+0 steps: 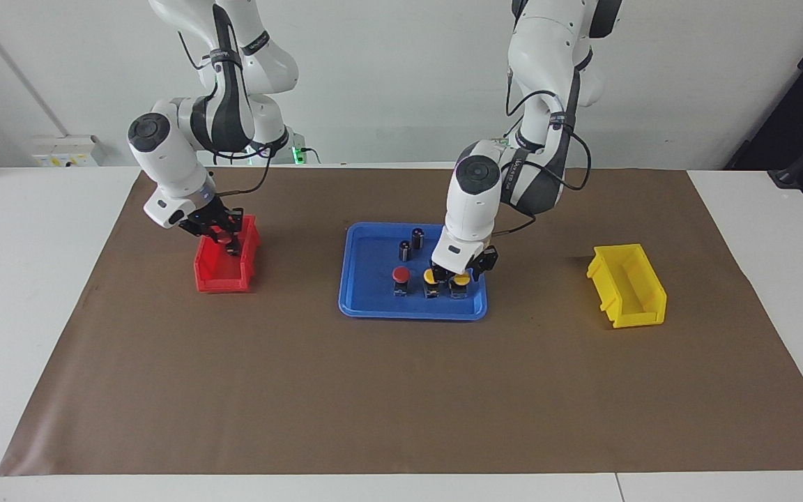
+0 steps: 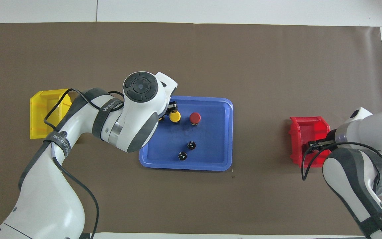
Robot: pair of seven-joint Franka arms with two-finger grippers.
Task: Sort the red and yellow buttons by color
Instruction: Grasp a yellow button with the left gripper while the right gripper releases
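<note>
A blue tray [image 1: 373,303] holds a red button [image 1: 400,274] and two yellow buttons side by side in a row. My left gripper [image 1: 459,270] is down at the yellow button [image 1: 462,280] nearest the left arm's end of the tray, with the other yellow button [image 1: 431,276] right beside it. In the overhead view the left arm hides that end button; the other yellow button [image 2: 174,116] and the red button [image 2: 195,117] show. My right gripper [image 1: 223,238] hangs over the red bin [image 1: 224,273], shut on a second red button [image 1: 219,235].
Two dark capless cylinders [image 1: 405,249] [image 1: 417,237] stand in the tray, nearer to the robots than the buttons. A yellow bin [image 1: 626,284] sits toward the left arm's end of the brown mat, the red bin toward the right arm's end.
</note>
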